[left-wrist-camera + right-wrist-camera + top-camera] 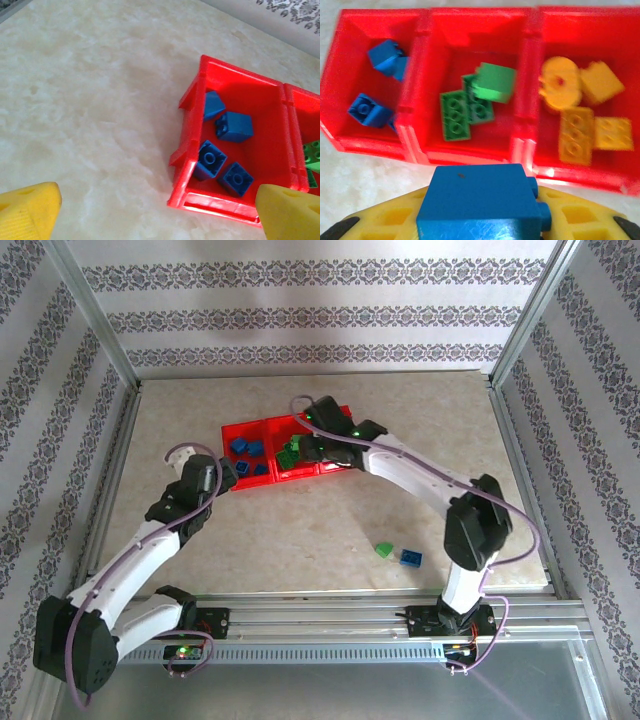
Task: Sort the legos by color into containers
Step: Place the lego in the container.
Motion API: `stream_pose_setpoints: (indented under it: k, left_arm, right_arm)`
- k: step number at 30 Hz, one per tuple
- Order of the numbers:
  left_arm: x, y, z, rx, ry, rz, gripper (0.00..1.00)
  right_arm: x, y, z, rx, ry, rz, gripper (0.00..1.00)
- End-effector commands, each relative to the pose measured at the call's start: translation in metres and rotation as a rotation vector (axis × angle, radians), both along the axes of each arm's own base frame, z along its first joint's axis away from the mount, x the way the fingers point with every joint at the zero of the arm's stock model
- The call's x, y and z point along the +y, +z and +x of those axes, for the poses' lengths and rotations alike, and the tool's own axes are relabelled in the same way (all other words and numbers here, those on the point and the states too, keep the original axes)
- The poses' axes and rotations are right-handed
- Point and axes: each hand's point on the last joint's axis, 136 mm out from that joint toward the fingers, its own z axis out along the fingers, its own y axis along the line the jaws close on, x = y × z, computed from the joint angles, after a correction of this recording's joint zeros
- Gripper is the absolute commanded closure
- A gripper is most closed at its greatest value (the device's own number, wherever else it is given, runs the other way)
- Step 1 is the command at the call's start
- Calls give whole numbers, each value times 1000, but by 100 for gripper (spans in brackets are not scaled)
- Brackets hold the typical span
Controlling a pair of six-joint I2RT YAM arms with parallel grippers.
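Right wrist: right tool [481, 220] clamps blue lego [479, 192].

The right pincer [480, 222] hung at the near wall of the tray [470, 156], a brick [480, 200] between its fingers. Ahead of it, the left compartment [352, 70], middle compartment [455, 52] and right compartment [610, 50] sat side by side, each with bricks inside. The left pincer [159, 207] stood just off the tray's near left corner. Two loose bricks [384, 549] lay on the tabletop [300, 540], well behind the right pincer.

Top camera looks down; both wrist cameras closely share the tray [422, 45].
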Motion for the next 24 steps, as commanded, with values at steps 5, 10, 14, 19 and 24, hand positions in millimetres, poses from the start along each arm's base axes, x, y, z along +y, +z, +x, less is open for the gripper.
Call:
stream_pose_setpoints:
  k: [5,10,14,19,24]
  left_arm:
    - [7,2,-7,-24,30,-47,0]
    - [6,4,-6,-39,25,-58,0]
    - [5,4,-5,-45,22,-62,0]
    - [5,2,-5,-43,20,-64,0]
    - [5,0,-6,-42,19,-68,0]
  right_arm:
    - [59,-9,11,-13,144,-82,62]
    - [86,-21,21,-22,191,-106,63]
    - [98,-31,29,-25,210,-129,63]
    - [113,-37,32,-46,244,-152,63]
    - [123,-42,36,-54,259,-162,62]
